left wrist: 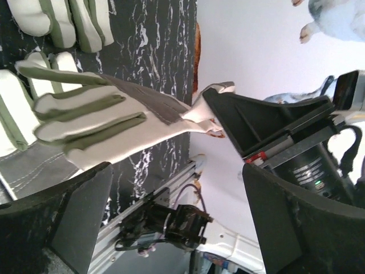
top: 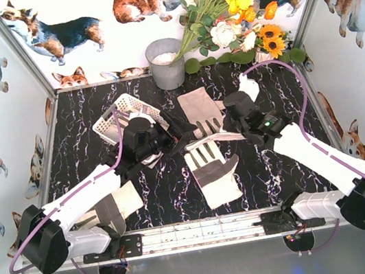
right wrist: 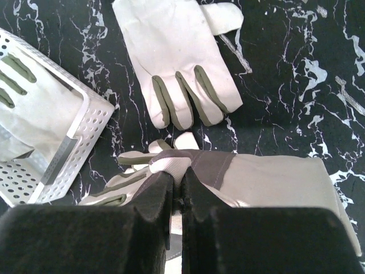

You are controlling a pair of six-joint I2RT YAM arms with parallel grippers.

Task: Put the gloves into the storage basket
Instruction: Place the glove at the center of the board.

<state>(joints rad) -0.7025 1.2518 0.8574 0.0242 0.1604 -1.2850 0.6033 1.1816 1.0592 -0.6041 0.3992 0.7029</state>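
At the near left a flat glove (top: 125,203) lies on the black marbled tabletop (top: 79,139), partly under the left arm; further back stands the storage basket (top: 112,122), with a basket glove (right wrist: 40,114) lying inside it; just beside the basket hovers the left gripper (left wrist: 177,191), its jaws spread wide with nothing between them; facing it is the held glove (left wrist: 97,123), its fingers toward the left gripper, pinched near its grey cuff end by the right gripper (right wrist: 178,181), whose jaws are pressed together on the fabric; beyond this pair a far glove (top: 200,106) lies flat on the tabletop, its fingers pointing toward the arm bases; nearer the arm bases a near glove (top: 215,173) lies flat about mid-tabletop; along the back edge stand a grey bucket (top: 166,63) and, to its right, a bunch of flowers (top: 231,4).
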